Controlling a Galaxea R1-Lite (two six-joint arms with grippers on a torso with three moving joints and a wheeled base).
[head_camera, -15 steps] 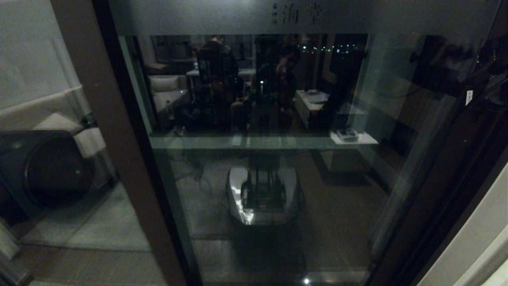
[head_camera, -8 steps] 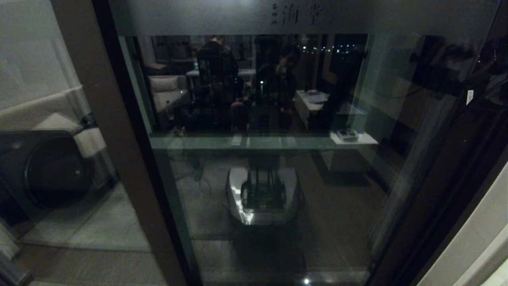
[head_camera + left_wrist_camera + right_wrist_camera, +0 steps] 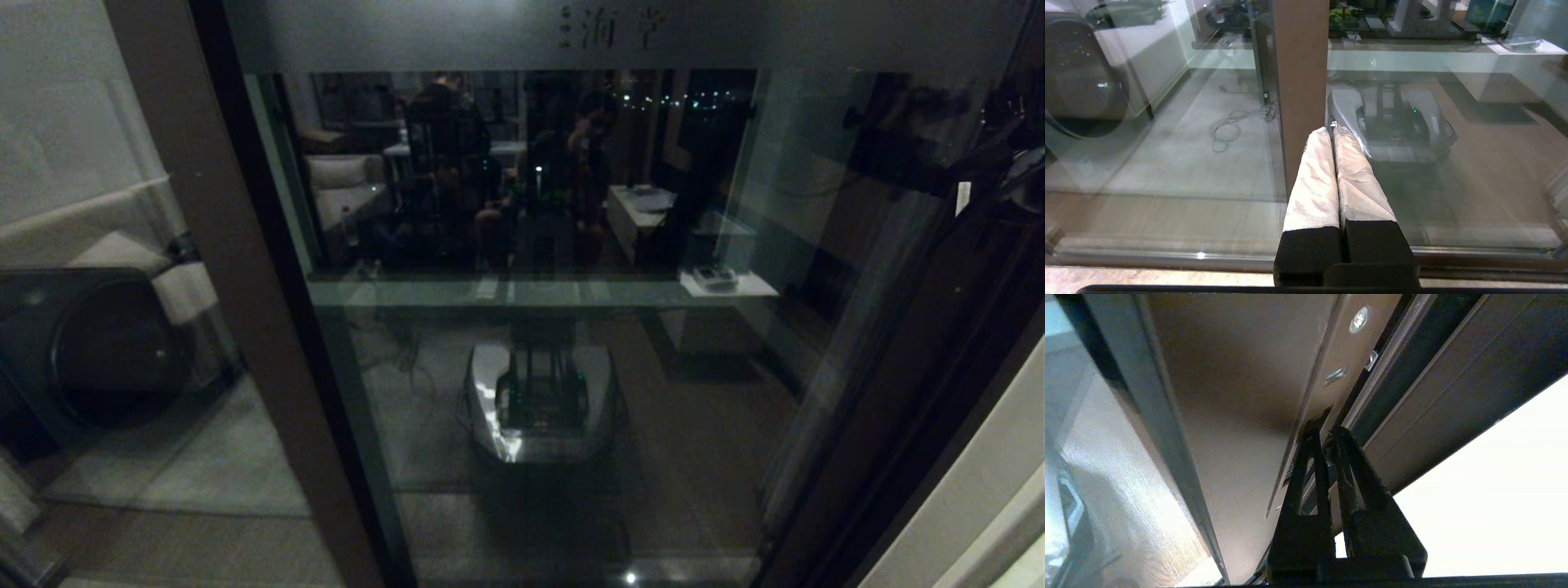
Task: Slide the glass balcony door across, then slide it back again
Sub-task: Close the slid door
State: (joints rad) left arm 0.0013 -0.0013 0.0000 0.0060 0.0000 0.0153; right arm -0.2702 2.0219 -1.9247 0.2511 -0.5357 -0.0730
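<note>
The glass balcony door fills the head view: a clear panel in a dark brown frame, with a frosted band and small characters along its top. My left gripper is shut, and its white-wrapped fingertips sit just in front of the door's brown stile, well above the floor track. My right gripper is shut with only a thin slit between its black fingers. Its tips rest at the edge of the door's other stile, by a narrow groove. The right arm shows dimly at the head view's upper right.
Left of the door stands a brown-framed pane with a round dark appliance behind it. The glass reflects my own base. A pale wall borders the right side. A metal floor track runs beneath the door.
The right arm at the upper right has shifted very slightly. The door and its reflections stay where they were.
</note>
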